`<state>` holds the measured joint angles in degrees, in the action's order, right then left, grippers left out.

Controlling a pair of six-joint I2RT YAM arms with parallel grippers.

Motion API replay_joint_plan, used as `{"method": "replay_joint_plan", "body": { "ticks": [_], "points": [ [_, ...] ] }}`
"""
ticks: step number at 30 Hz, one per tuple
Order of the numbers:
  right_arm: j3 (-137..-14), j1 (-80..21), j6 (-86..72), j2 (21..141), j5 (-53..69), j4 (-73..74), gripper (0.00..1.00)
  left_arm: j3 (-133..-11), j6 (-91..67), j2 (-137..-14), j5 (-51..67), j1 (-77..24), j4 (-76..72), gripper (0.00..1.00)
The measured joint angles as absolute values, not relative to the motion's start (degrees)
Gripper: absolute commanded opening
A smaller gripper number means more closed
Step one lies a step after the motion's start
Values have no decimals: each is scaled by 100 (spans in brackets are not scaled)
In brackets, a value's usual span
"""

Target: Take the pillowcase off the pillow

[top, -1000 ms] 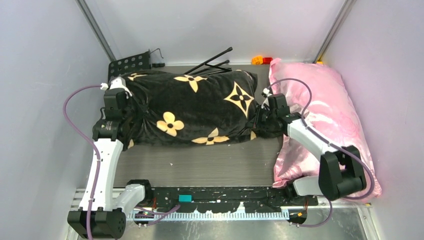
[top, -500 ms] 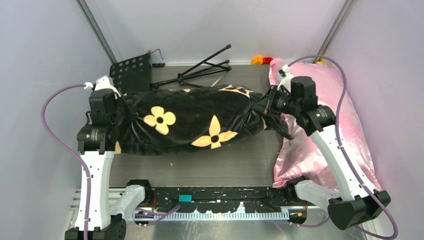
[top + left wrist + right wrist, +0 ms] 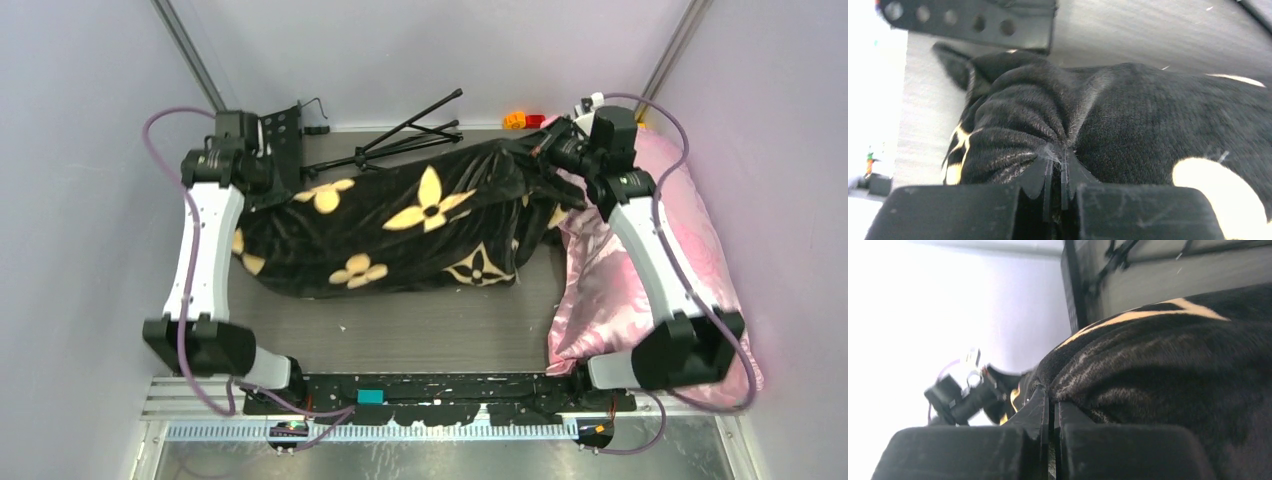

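The black plush pillowcase (image 3: 400, 235) with yellow-tan flower motifs hangs stretched between my two grippers, lifted at its far corners and sagging to the table at the front. My left gripper (image 3: 262, 180) is shut on its left corner; the bunched fabric shows in the left wrist view (image 3: 1018, 130) pinched at my gripper (image 3: 1057, 161). My right gripper (image 3: 537, 158) is shut on its right corner, with the fabric (image 3: 1158, 365) gathered at my gripper (image 3: 1052, 399). No pillow shows inside the pillowcase.
A shiny pink satin pillow (image 3: 650, 260) lies along the right wall under my right arm. A black perforated plate (image 3: 262, 128) and a folded black tripod (image 3: 405, 132) lie at the back. Small orange and red blocks (image 3: 522, 120) sit at the back right.
The right gripper has risen and moved toward the back wall, both grippers holding the pillowcase corners. The bundle has been lifted and turned, and its lower edge now hangs down to the table.
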<state>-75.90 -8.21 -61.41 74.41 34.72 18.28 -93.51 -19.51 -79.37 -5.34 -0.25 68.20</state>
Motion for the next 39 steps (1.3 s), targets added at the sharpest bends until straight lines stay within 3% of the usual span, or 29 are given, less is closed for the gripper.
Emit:
{"method": "replay_joint_plan", "body": {
  "ticks": [1, 2, 4, 7, 11, 15, 17, 23, 29, 34, 39],
  "points": [
    [-7568, -609, -6383, 7776, 3470, 1496, 26, -9566, -1940, -8215, -432, -25, 6803, 1],
    [-7566, -464, -6484, 8040, 3435, 1339, 44, -9843, -1944, -8530, -266, -30, 6781, 9],
    [-7671, -242, -6532, 8558, 3188, 1256, 77, -10195, -1957, -9024, -27, -40, 6619, 34],
    [-8230, 40, -6191, 9100, 2718, 1549, 90, -10604, -1984, -9603, 163, -60, 6381, 49],
    [-8530, 174, -5586, 8906, 2204, 1822, 92, -11295, -2027, -9992, 296, -14, 6331, 46],
    [-8530, 115, -4888, 8281, 2023, 2209, 92, -11799, -2040, -10066, 539, -27, 6228, 18],
    [-8541, -14, -4410, 7907, 1861, 2491, 92, -11839, -2078, -10075, 679, -32, 6108, 16],
    [-8523, -913, -3242, 7028, 1402, 3072, 92, -11699, -2252, -10412, 928, -38, 5710, 16],
    [-6987, -1033, -2945, 6370, 1660, 2786, 93, -11673, -2388, -10750, 1031, -38, 5590, 14],
    [-6521, -2154, -2832, 6904, 2333, 2600, 93, -11719, -2451, -10790, 1107, -38, 5579, 17],
    [-7135, -3328, -2589, 7896, 2134, 2515, 94, -11799, -2519, -10759, 1302, -38, 5601, 32]
  ]
}}
